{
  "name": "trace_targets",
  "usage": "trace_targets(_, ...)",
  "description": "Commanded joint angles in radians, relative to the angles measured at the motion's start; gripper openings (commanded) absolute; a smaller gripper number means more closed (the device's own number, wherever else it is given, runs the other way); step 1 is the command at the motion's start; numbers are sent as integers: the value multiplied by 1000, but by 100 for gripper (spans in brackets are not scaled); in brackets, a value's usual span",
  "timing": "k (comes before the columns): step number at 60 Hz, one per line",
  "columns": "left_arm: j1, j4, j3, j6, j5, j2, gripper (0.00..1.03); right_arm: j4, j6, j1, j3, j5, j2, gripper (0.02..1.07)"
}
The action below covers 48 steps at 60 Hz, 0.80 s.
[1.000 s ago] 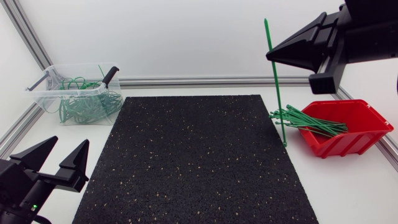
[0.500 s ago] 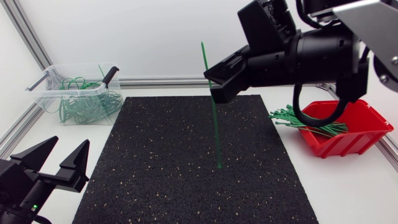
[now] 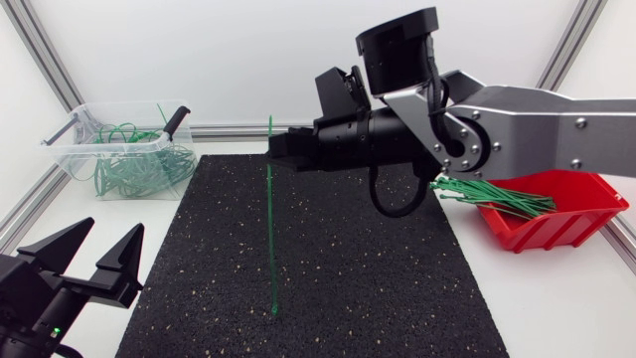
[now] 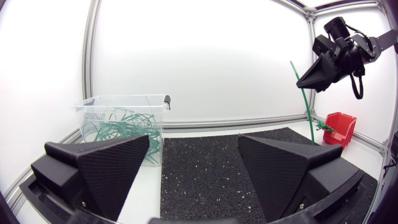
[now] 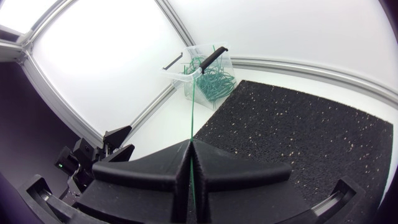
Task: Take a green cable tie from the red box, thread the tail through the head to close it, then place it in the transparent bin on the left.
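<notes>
A mat point(image 3: 318, 268) covers the middle of the bench point(image 3: 556, 298). The bin point(image 3: 70, 164) sits at the far left corner, off the mat, with loops point(image 3: 129, 171) inside. The box point(image 3: 556, 234) stands by the right edge, beside the mat, with ties point(image 3: 492, 194) in it poking over its rim toward the mat. Above the mat's far half, the right end effector point(image 3: 273, 149) pinches a tie point(image 3: 271, 229) that hangs upright over the mat. The left end effector point(image 3: 109, 231) sits at the near left corner.

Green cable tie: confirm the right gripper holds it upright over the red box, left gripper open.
Wrong place. In the head view the right gripper holds the green cable tie upright over the black mat, well away from the red box. The left gripper is open, as stated.
</notes>
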Motion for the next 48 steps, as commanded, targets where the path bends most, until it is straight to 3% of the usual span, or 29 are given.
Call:
trace_targets(1, -7, -22, -39, -16, 0, -6, 100, 52, 87, -19, -41, -27, 55, 8)
trace_targets(20, -7, -22, -39, -15, 0, -7, 100, 195, 85, -102, -193, -31, 99, 8)
trace_targets(29, -8, -22, -39, -15, 0, -7, 100, 205, 27, -169, -297, -28, 29, 19)
trace_targets(37, -8, -22, -39, -15, 0, -7, 100, 199, -34, -209, -368, -2, -11, 47)
trace_targets(39, -8, -22, -39, -15, -1, -7, 100, 182, -57, -223, -372, -2, -10, 60)
trace_targets(42, -8, -20, -39, -15, 0, -7, 100, 142, -91, -241, -372, -4, -2, 87)
trace_targets(48, -8, -22, -39, -15, 0, -7, 100, 98, -140, -272, -374, -4, -10, 97)
